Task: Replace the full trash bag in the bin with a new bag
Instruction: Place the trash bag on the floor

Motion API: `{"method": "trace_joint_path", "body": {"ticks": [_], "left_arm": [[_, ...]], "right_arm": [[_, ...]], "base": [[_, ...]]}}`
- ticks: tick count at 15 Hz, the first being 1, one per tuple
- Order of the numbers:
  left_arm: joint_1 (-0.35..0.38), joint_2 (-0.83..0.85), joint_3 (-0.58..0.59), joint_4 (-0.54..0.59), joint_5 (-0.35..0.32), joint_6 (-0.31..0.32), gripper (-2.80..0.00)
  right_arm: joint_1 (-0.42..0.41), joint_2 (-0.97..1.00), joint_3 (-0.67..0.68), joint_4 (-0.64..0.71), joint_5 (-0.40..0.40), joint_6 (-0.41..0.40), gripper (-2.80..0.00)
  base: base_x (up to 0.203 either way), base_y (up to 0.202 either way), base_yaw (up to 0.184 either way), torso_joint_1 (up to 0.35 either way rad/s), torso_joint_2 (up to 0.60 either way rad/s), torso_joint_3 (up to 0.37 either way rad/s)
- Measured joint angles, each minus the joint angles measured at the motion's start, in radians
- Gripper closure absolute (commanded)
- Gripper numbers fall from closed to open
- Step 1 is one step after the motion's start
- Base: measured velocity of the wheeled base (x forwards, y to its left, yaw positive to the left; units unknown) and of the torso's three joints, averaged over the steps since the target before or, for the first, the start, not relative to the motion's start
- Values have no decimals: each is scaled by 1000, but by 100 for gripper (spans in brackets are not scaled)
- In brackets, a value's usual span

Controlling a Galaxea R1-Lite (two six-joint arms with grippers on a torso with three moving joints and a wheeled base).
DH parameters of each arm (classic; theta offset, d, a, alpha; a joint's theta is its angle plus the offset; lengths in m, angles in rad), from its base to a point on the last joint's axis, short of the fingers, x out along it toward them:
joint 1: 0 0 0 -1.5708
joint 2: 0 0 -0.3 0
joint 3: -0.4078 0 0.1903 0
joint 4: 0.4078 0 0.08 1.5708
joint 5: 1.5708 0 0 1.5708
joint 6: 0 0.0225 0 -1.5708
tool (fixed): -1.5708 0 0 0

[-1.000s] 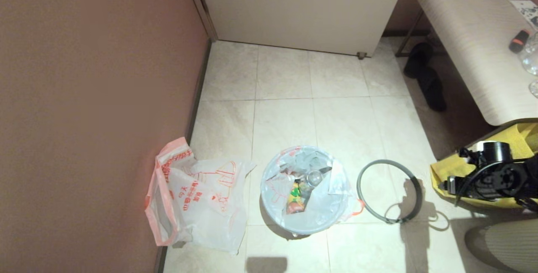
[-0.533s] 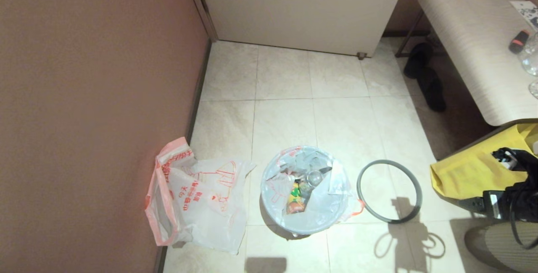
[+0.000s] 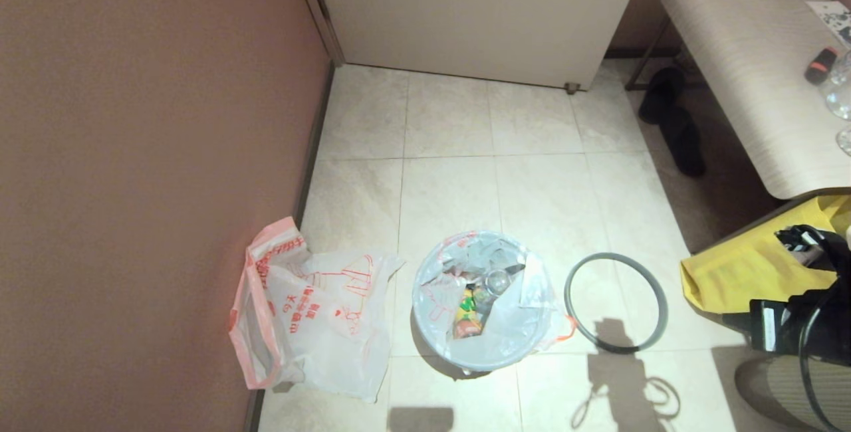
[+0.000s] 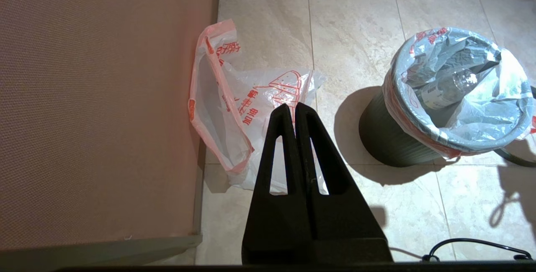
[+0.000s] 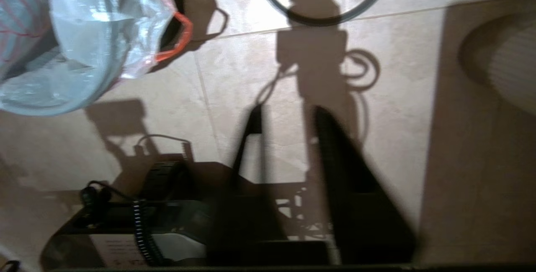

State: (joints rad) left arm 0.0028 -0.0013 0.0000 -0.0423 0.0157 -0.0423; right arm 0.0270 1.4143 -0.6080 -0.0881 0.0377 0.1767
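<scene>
The full trash bag [image 3: 482,299] lines the black bin [image 4: 389,138] in the middle of the floor, with a yellow-green wrapper and a clear bottle showing inside. Its grey ring [image 3: 566,299] lies flat on the tiles to the right of the bin. Against the left wall lies the new bag [image 3: 319,312], flat and limp. My left gripper [image 4: 292,106] hangs shut and empty above the new bag [image 4: 251,96]. My right gripper [image 5: 288,113] is above bare tiles near the ring [image 5: 322,21], fingers apart and holding nothing; its arm shows at the right edge of the head view.
A big yellow bag [image 3: 738,272] sits at the right beside a pale table [image 3: 751,73] carrying small items. Black slippers [image 3: 671,119] lie under the table's far end. A brown wall [image 3: 133,153] bounds the left and a white door [image 3: 479,13] the back.
My right arm has drawn back from beside the ring toward the near right edge, and its shadow has slid nearer on the floor. The ring and both bags stay put.
</scene>
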Motion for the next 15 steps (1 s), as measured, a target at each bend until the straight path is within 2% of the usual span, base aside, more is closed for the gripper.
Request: {"method": "trace_joint_path", "body": {"ticks": [2, 5, 7, 10, 12, 15], "left_arm": [[0, 0, 0, 0, 0, 0, 0], [0, 0, 0, 0, 0, 0, 0], [0, 0, 0, 0, 0, 0, 0], [0, 0, 0, 0, 0, 0, 0], [0, 0, 0, 0, 0, 1, 0], [0, 0, 0, 0, 0, 1, 0]], "right_arm": [[73, 11, -6, -8, -9, 93, 0], [108, 104, -22, -118, 11, 128, 0], [137, 209, -30, -245, 26, 134, 0], [229, 369, -69, -428, 30, 134, 0], [259, 454, -92, -472, 29, 132, 0], [258, 539, -92, -486, 27, 92, 0]], "base": [[0, 0, 0, 0, 0, 0], [0, 0, 0, 0, 0, 0], [0, 0, 0, 0, 0, 0], [0, 0, 0, 0, 0, 0], [0, 0, 0, 0, 0, 0], [0, 0, 0, 0, 0, 0]]}}
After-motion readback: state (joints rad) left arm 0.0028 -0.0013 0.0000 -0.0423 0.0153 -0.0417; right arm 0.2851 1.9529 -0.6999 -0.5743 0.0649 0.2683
